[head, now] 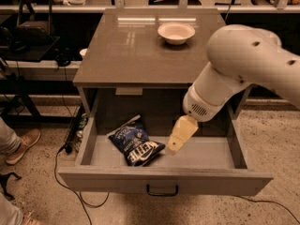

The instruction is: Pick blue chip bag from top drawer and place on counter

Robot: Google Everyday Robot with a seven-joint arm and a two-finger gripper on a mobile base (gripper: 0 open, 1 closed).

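Note:
The blue chip bag [135,142] lies flat in the left half of the open top drawer [206,154], white lettering facing up. My gripper [173,147] hangs down inside the drawer from the big white arm [234,74]. Its tip is just right of the bag's right edge, very close to it or touching; I cannot tell which. The drawer's front panel has a small dark handle [161,190]. The counter [136,50] is the glossy grey-brown top above the drawer.
A pale bowl [176,32] stands at the back right of the counter. A shelf with dark gear [33,36] runs behind and to the left. Cables [70,172] lie on the floor at left, beside a person's shoe [23,144].

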